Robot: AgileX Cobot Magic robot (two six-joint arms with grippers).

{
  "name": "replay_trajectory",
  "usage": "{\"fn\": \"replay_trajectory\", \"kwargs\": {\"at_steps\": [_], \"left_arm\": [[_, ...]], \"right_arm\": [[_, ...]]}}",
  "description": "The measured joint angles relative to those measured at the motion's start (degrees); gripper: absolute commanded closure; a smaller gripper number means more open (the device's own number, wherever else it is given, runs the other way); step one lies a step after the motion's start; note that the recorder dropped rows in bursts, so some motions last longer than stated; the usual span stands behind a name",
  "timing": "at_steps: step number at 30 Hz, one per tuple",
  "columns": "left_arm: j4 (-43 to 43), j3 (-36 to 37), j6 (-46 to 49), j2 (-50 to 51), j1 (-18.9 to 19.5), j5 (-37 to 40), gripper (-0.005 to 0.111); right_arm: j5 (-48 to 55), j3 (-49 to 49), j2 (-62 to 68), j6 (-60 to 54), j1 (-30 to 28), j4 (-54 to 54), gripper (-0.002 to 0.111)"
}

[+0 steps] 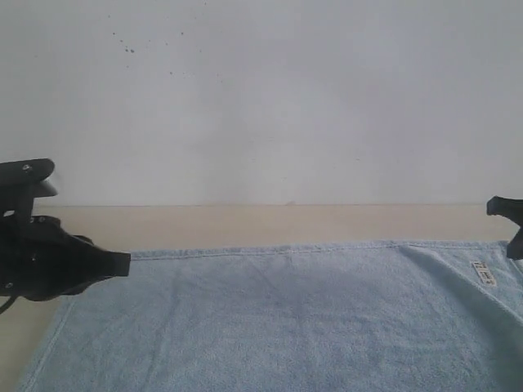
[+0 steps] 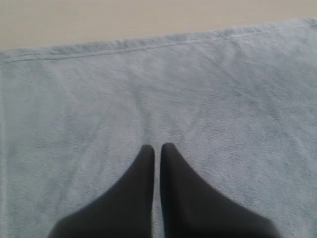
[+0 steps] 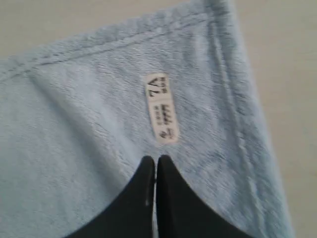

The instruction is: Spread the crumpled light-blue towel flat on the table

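Observation:
The light-blue towel point(image 1: 278, 318) lies spread out and mostly flat on the beige table point(image 1: 270, 222), its far hem running straight across. A white tag point(image 1: 483, 273) sits near its right edge. My left gripper point(image 1: 122, 263) hovers over the towel's left side, shut with nothing in it. In the left wrist view the gripper point(image 2: 157, 148) is above the towel point(image 2: 163, 94). My right gripper point(image 3: 156, 159) is shut, empty, just short of the tag point(image 3: 161, 107) near the towel's corner point(image 3: 218, 15). Only its edge point(image 1: 507, 220) shows in the exterior view.
A plain white wall point(image 1: 261, 90) rises behind the table. A strip of bare table lies beyond the towel's far hem, and bare table point(image 3: 287, 74) shows beside the towel's corner.

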Motion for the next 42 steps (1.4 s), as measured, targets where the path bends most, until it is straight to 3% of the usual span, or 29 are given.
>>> {"fn": "replay_trajectory", "kwargs": {"at_steps": [3,9,42], "left_arm": [[0.0,-2.3,0.4,2.4,0.0,3.6,0.103],[0.0,-3.5,0.6,4.5,0.0,5.3,0.103],[0.0,-3.5,3.2,4.6,0.0,6.2,0.103]], "right_arm": [[4.1,-5.6,5.6,-10.8,-3.4,12.6,0.107],[1.4,-8.9,10.9,-17.8,-4.3,15.8,0.107],[-8.0,-9.4,16.2,-13.4,-4.6,4.2,0.107]]}}
